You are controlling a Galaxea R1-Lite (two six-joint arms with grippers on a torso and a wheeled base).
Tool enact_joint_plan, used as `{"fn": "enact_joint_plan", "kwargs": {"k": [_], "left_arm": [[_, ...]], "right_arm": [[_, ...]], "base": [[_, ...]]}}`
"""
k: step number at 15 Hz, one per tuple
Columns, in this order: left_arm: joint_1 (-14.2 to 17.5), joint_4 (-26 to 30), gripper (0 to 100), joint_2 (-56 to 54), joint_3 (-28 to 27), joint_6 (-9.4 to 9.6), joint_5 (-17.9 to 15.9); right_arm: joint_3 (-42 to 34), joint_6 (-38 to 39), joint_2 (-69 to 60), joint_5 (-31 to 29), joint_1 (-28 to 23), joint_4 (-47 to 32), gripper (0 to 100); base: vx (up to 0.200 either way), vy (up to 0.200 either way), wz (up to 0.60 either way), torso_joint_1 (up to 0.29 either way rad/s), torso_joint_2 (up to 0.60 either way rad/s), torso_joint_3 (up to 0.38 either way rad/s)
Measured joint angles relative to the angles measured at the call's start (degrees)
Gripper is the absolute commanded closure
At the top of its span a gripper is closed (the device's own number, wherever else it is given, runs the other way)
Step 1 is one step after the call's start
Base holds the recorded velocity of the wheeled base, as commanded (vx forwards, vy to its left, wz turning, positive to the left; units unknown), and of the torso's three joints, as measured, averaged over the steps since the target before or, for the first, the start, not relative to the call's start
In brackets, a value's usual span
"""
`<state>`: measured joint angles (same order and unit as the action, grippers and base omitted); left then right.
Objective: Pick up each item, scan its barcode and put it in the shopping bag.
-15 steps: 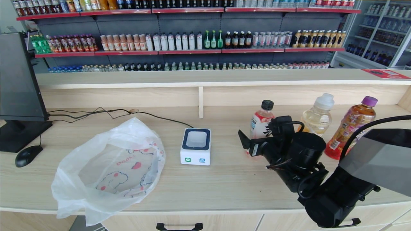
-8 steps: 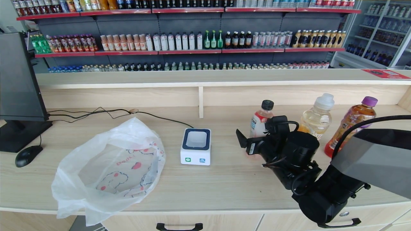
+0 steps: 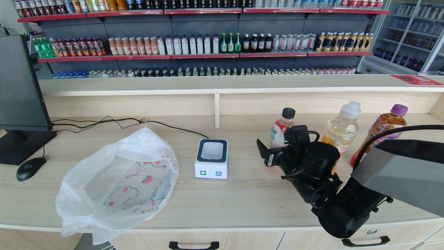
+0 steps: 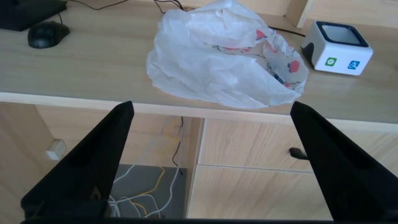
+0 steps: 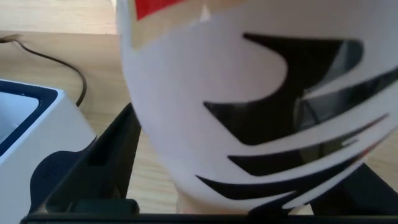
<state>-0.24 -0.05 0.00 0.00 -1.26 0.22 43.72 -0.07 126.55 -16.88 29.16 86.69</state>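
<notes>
Wood bench (image 3: pixel 242 194), drawers (image 3: pixel 242 239) below. Red shelves (image 3: pixel 208 55) full of drinks behind. Screen (image 3: pixel 17 86), mouse (image 3: pixel 29 167) far left.

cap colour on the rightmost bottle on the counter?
Purple cap on the amber plastic drink bottle; head view shows it best.

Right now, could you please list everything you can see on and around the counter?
shopping bag: 1, translucent white with red print, counter left
scanner: 1, white with dark blue top, counter middle
black-capped bottle: 1, pink drink, right of scanner
white-capped bottle: 1, pale yellow, further right
purple-capped bottle: 1, amber, far right
mouse: 1, black, far left
monitor: 1, black, behind mouse
cables: several, black, counter back
shelved drinks: many, mixed, behind counter
left gripper: black, open, before the counter's front edge
right gripper: black, open around black-capped bottle
</notes>
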Motion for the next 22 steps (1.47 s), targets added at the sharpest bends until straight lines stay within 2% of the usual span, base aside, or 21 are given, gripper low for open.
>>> {"fn": "enact_joint_plan", "kwargs": {"k": [14,22], "left_arm": [[0.0,0.0,0,0.0,0.0,-0.02,0.0],[0.0,0.0,0,0.0,0.0,-0.11,0.0]], "right_arm": [[0.1,1.5,-3.6,0.0,0.0,0.0,100],[-4.7,3.4,-13.8,-0.5,6.4,0.5,100]], "base": [[0.0,0.0,0.0,0.0,0.0,0.0],[0.0,0.0,0.0,0.0,0.0,0.0]]}}
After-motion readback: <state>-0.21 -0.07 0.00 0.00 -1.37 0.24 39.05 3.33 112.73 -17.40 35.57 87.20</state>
